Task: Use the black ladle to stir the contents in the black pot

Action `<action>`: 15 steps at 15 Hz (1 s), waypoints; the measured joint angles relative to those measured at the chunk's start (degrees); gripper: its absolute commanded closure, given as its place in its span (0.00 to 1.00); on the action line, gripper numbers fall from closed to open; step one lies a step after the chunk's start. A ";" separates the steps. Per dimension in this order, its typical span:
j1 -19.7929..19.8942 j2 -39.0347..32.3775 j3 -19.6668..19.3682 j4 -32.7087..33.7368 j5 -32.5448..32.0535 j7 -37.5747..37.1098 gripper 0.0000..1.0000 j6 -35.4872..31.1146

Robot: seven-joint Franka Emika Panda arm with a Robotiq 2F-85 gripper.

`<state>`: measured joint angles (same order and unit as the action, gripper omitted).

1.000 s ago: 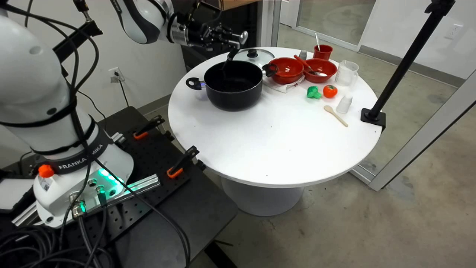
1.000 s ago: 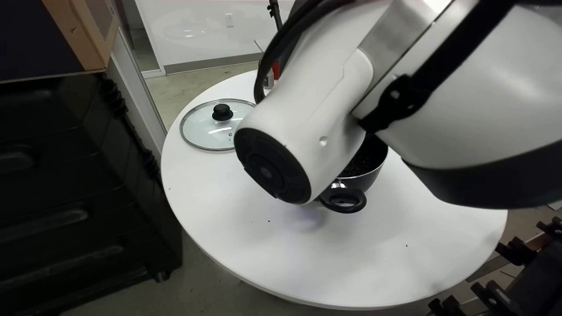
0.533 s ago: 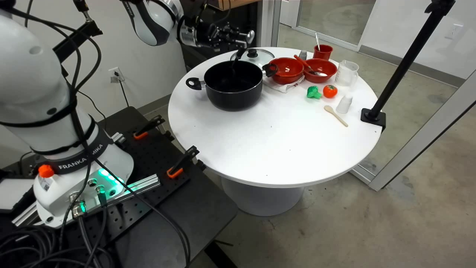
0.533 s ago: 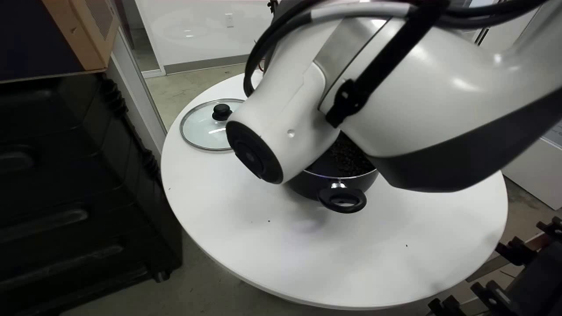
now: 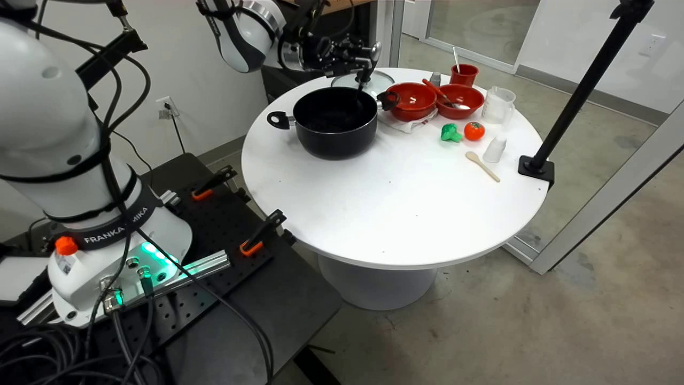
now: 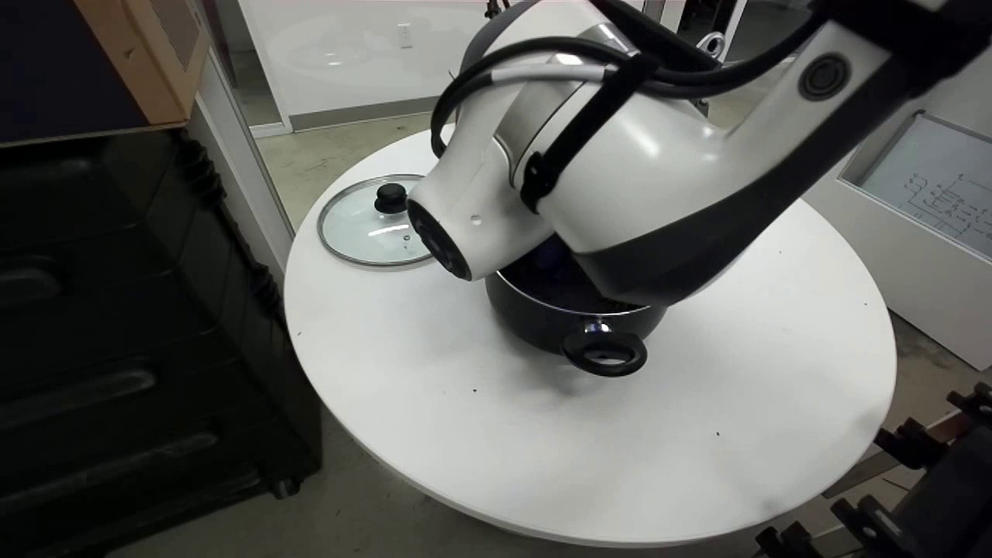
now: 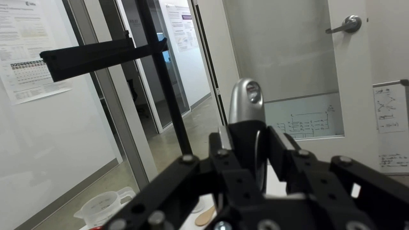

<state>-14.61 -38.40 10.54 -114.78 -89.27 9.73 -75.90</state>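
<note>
White round counter (image 5: 401, 211), lid (image 6: 366, 223) already off, near the black pot (image 5: 336, 141). We see the hand (image 7: 248, 140) clamped on the black ladle (image 7: 246, 110), its lower end inside the pot, tip hidden. We judge grasp and insertion done, stirring probably under way; how much is left, we can't tell.

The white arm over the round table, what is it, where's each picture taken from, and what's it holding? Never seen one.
That is a robot arm. Two pictures come from cameras standing outside it; the third comes from a camera on its wrist. On the white table sit a black pot, a glass lid, red bowls, a clear jug, a tomato and a wooden spoon, among other things. The gripper, its pincer-like hand, is closed on the handle of a black ladle, reaching down into the pot.
</note>
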 measured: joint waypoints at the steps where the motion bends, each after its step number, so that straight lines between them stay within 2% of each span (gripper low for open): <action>1: 0.10 -0.78 -0.40 1.02 -0.04 0.00 0.92 0.39; 4: 0.61 -2.27 -1.75 2.98 -0.16 -0.04 0.92 1.23; 8: 1.31 -3.13 -3.65 2.51 -0.12 2.86 0.92 6.42; 11: 1.86 -3.26 -4.03 0.41 -0.11 7.50 0.92 9.77; 15: 2.48 -2.67 -3.14 -3.96 -0.19 12.63 0.92 9.93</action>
<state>-12.13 -41.07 7.41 -118.74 -89.45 22.35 -65.97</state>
